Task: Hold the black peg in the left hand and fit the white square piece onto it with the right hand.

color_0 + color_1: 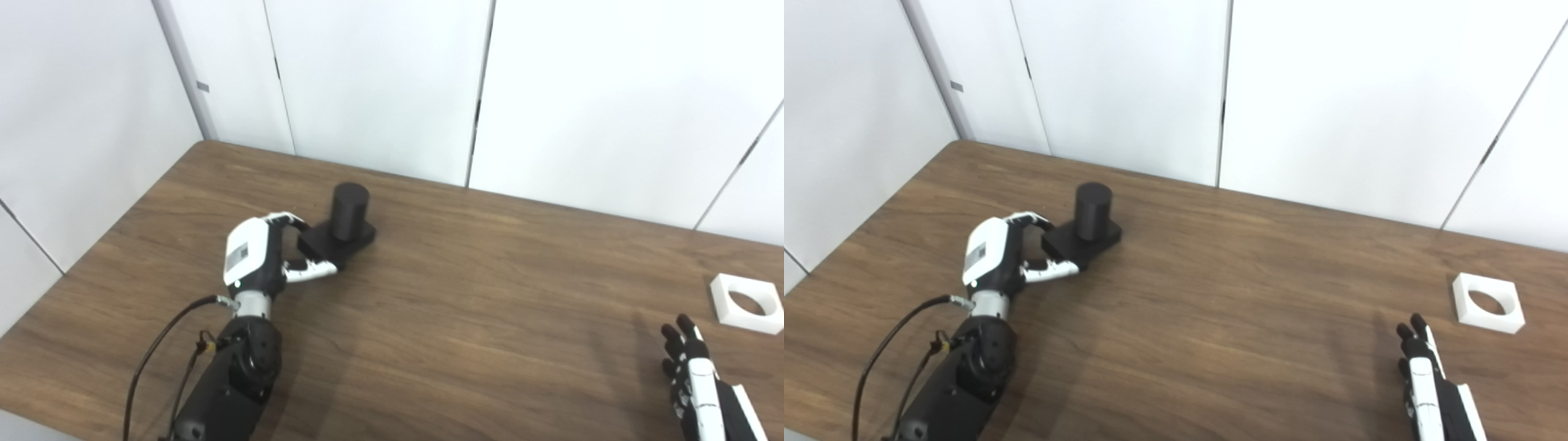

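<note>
Right hand point(1430, 386) cut off by frame, fingers spread, empty, near white square piece point(1487, 302). Left hand point(260, 254) pinched black peg point(343, 223) base.

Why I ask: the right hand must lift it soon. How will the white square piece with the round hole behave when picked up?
The white square piece lies flat on the wooden table, so rolling seems unlikely. It looks rigid and probably light. Its low edges may offer the right hand little purchase.

One black cylindrical peg on a square base point(343, 226) is counted. One white square piece with a round hole point(746, 303) is counted. Two robot hands are seen: left point(257, 254), right point(692, 380).
</note>
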Available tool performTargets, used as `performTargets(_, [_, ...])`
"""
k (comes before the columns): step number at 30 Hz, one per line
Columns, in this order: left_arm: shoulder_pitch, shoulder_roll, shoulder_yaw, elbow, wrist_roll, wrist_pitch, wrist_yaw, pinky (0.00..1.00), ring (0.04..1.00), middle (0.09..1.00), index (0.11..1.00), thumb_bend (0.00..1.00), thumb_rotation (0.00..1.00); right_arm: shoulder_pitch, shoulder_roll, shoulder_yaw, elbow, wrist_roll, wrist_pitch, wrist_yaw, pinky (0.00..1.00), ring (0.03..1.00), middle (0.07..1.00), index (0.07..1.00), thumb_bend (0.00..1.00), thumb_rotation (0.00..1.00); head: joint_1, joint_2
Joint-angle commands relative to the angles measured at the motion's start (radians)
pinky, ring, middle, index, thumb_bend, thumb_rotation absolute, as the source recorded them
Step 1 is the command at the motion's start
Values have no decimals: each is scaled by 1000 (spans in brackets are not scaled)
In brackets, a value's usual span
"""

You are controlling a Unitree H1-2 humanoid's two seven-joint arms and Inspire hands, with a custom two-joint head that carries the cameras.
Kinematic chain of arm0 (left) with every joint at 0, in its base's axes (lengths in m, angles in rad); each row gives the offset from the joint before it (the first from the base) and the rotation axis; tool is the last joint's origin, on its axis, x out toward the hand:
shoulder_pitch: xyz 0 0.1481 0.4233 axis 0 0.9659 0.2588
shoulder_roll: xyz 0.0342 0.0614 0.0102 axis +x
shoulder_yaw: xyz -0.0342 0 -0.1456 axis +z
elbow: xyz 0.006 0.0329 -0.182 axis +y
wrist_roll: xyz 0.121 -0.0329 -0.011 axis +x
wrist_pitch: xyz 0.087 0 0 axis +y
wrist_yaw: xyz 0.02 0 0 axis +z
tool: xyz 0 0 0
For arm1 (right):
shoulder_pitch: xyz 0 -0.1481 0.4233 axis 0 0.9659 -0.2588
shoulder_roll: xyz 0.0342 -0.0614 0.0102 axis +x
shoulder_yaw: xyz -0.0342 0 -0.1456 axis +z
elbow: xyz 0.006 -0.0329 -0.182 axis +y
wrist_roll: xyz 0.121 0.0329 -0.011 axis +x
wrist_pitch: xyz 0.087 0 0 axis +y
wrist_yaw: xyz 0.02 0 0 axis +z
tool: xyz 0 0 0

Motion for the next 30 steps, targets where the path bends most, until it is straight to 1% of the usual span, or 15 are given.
performTargets(1, [3,23,-7,-102,11,-59,-14,999,838,774,483,520,50,146,-1,23,-34,-2,2,-5,1000,1000,971,1000,551,1000,-3,2])
performTargets(3, [40,18,-20,-156,20,-61,-42,1000,858,779,483,521,52,144,-1,25,-34,2,3,-4,1000,1000,974,1000,539,1000,-7,4])
performTargets(7, [110,6,-41,-248,33,-59,-102,1000,863,783,483,521,53,143,-1,34,-35,-3,1,-8,1000,1000,969,1000,527,1000,-24,7])
performTargets(10, [163,17,-70,-285,32,-100,-145,1000,874,798,484,520,52,142,-4,44,-35,-26,3,-14,1000,1000,963,1000,529,1000,-37,9])
performTargets(13, [211,28,-95,-310,13,-148,-186,1000,872,799,484,520,51,143,-4,49,-37,-33,-3,-14,1000,1000,959,1000,498,1000,-49,13])
performTargets(18, [264,28,-106,-328,-4,-222,-229,1000,875,798,482,519,48,145,0,55,-43,-31,3,-14,1000,1000,963,1000,478,1000,-76,28])
performTargets(24, [318,26,-127,-345,-23,-277,-290,1000,882,796,482,519,48,153,12,69,-67,-39,6,-23,1000,1000,961,1000,433,1000,-133,60])
performTargets(26, [328,30,-133,-348,-38,-295,-312,1000,881,795,482,519,46,156,12,75,-77,-38,9,-23,1000,1000,963,1000,419,1000,-145,66])
performTargets(30, [336,48,-153,-341,-55,-317,-362,1000,880,795,482,519,46,159,11,91,-103,-43,24,-25,1000,1000,964,1000,408,1000,-180,94])
